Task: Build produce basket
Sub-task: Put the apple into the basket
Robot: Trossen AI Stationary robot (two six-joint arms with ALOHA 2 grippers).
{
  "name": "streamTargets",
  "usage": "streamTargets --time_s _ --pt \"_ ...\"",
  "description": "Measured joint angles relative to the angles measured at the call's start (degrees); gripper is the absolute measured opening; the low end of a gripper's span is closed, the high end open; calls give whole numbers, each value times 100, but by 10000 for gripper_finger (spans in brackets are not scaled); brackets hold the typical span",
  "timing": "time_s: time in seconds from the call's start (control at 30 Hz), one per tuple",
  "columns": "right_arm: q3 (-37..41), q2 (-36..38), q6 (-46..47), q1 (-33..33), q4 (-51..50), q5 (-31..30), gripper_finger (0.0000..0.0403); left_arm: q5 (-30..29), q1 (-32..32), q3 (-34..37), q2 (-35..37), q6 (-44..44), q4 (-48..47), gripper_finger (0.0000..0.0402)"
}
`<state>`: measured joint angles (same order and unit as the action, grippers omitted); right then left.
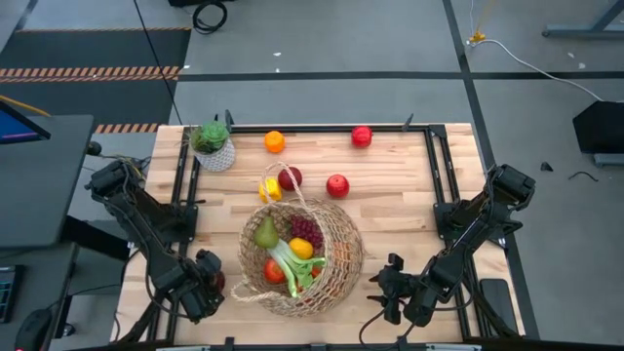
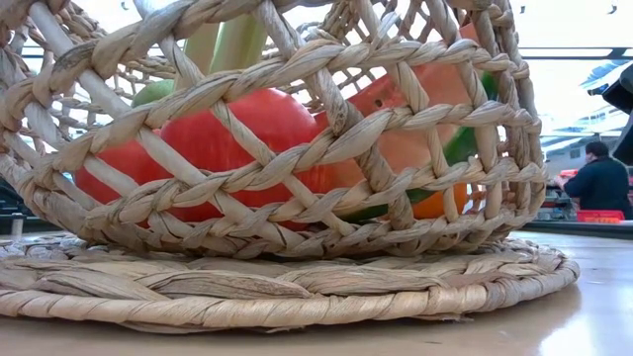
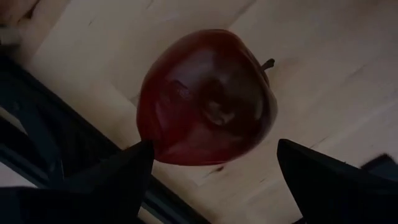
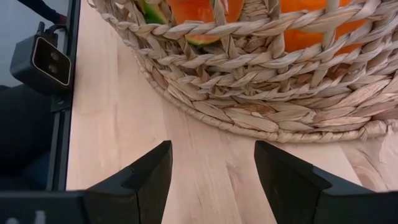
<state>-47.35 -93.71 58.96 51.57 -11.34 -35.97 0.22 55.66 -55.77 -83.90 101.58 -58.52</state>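
The tan wicker basket [image 1: 300, 255] stands at the table's near middle and fills the low view [image 2: 326, 227]. It holds a green pear [image 1: 265, 232], purple grapes [image 1: 306, 230], a leek [image 1: 290, 263], an orange [image 1: 301, 248] and a red fruit [image 1: 274, 272]. My left gripper [image 1: 210, 285] is open at the near left, left of the basket. Its fingers stand on either side of a dark red apple [image 3: 208, 99] that lies on the table. My right gripper [image 1: 385, 283] is open and empty just right of the basket [image 4: 261, 93]. My left gripper has one fingertip [image 3: 140, 158] right at the apple's edge [image 3: 163, 149]; I cannot tell whether it touches. The other fingertip [image 3: 292, 155] stands apart from the apple.
Loose on the far half of the table lie an orange [image 1: 275, 141], a red apple [image 1: 362, 136], another red apple [image 1: 337, 185], a dark red apple [image 1: 290, 177] and a yellow bell pepper [image 1: 269, 189]. A small potted plant [image 1: 213, 144] stands at the far left. Black rails [image 1: 439, 166] edge the table.
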Motion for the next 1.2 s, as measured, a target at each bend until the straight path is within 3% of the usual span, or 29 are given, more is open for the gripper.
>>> streamTargets --time_s 0.23,0.5,1.2 --pt "0 0 -13 0 16 -20 233 -100 0 0 -2 -188 131 348" --pt "0 0 -61 0 16 -44 233 82 0 -5 -4 -343 1635 348" --pt "0 0 -54 6 16 -61 233 -42 -374 -15 0 -410 1327 348"
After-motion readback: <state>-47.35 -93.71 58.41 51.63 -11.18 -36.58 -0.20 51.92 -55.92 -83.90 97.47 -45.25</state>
